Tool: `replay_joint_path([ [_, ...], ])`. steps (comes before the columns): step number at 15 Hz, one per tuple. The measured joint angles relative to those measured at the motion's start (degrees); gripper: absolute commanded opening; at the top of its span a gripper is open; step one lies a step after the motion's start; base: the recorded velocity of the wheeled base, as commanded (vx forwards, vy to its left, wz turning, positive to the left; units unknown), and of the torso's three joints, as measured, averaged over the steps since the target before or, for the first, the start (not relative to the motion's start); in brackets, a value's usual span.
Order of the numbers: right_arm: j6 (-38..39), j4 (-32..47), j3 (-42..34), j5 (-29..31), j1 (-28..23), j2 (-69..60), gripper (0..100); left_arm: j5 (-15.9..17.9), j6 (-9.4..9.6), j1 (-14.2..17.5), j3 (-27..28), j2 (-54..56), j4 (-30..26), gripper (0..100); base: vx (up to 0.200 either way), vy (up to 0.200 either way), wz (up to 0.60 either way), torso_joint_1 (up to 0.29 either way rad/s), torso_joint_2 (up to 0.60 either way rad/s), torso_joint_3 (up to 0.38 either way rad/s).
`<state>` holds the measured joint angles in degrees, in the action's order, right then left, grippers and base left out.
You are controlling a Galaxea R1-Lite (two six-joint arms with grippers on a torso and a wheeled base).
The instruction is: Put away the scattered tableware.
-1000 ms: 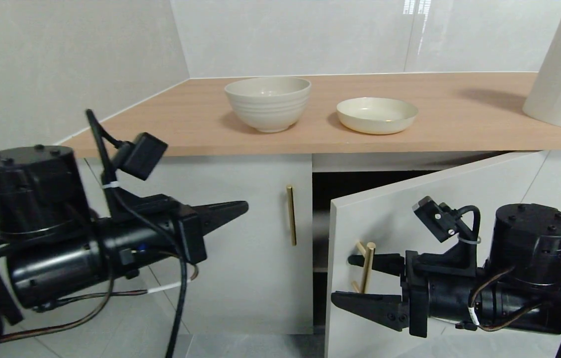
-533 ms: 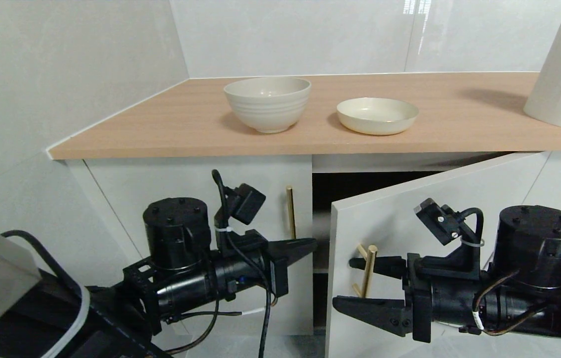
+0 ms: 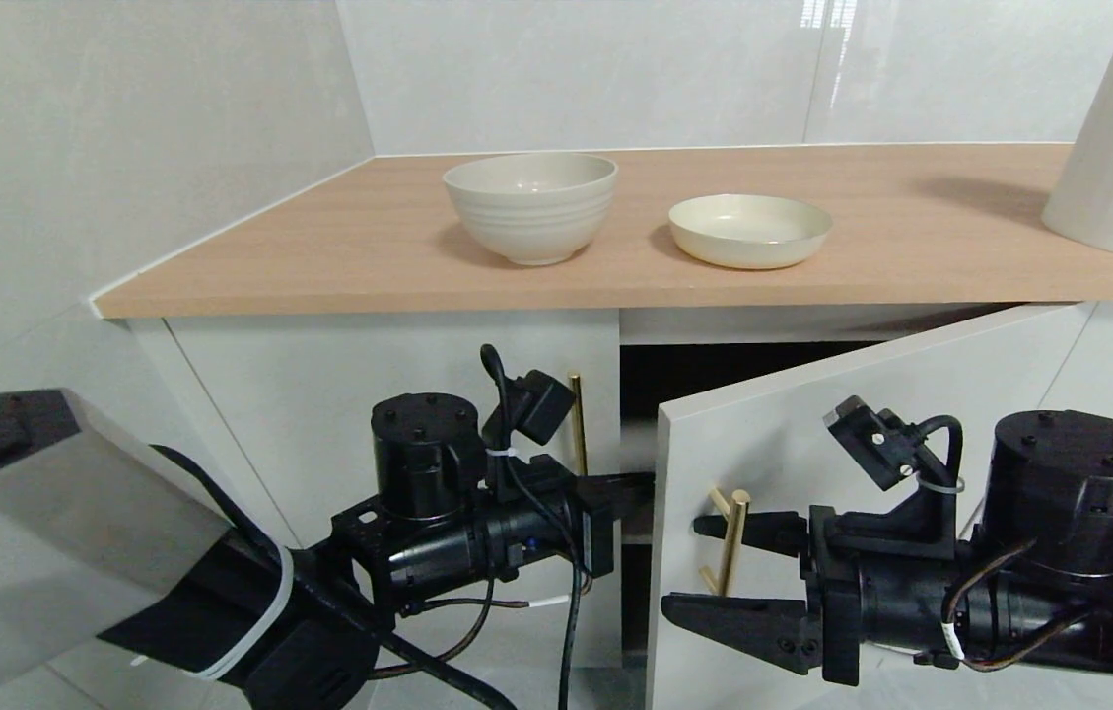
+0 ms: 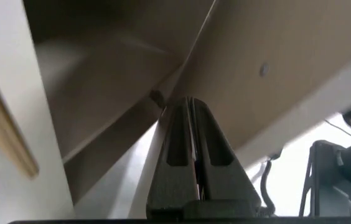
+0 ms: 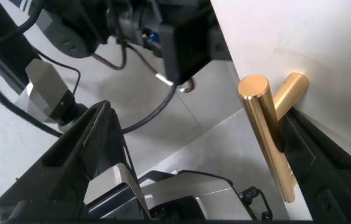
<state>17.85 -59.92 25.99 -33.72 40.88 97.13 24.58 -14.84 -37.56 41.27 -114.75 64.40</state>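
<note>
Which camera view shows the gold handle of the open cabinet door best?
The right wrist view: the handle appears close, inside the open right end effector. The head view shows it smaller, near the door's free edge.

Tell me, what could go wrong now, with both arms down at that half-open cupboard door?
The right gripper has its jaws open at the brass handle, not closed on it, so a pull might slip off. The left gripper, shut, pokes its tip into the dark gap beside the edge of the door. If the door swung back, the tip could get pinched or scrape the panel.
</note>
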Motion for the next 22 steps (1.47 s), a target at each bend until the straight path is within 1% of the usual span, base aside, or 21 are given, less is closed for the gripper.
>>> replay_joint_path([
  [2,0.0,0.0,-0.1,0.0,0.0,0.0,100,1.0,0.00,-1.0,0.9,-0.4,0.0,0,0.000,0.000,0.00,0.000,0.00,0.000],
  [4,-0.1,0.0,-0.4,-0.2,-0.3,-0.2,100,1.0,0.00,-2.0,1.1,-0.6,0.1,0,0.000,0.000,0.00,0.000,0.00,0.000],
  [7,-2.4,0.4,-1.0,-1.1,-2.7,-0.6,100,0.9,0.00,-3.3,1.3,-0.8,0.1,0,0.000,0.000,0.00,0.000,0.00,0.000],
  [10,-3.0,0.8,-1.2,-0.7,-5.2,-0.7,100,0.9,0.01,-3.6,2.3,-0.9,0.0,0,0.000,0.000,0.00,0.000,0.00,0.000],
  [15,-3.2,0.8,-2.5,-0.8,-14.9,-3.1,100,0.4,0.01,-3.7,2.9,-0.9,0.2,0,0.000,0.000,0.00,0.000,0.00,0.000],
  [17,-3.2,0.3,-4.4,-0.2,-16.5,-5.2,100,0.9,0.01,-4.0,2.8,-0.9,0.1,0,0.000,0.000,0.00,0.000,0.00,0.000],
  [19,-3.8,-0.1,-6.8,0.1,-17.0,-7.6,100,1.3,0.00,-4.5,2.6,-0.9,0.1,0,0.000,0.000,0.00,0.000,0.00,0.000],
  [22,-5.8,0.0,-15.5,0.3,-16.6,-13.0,100,1.6,0.00,-5.0,2.3,-0.8,0.1,0,0.000,0.000,0.00,0.000,0.00,0.000],
])
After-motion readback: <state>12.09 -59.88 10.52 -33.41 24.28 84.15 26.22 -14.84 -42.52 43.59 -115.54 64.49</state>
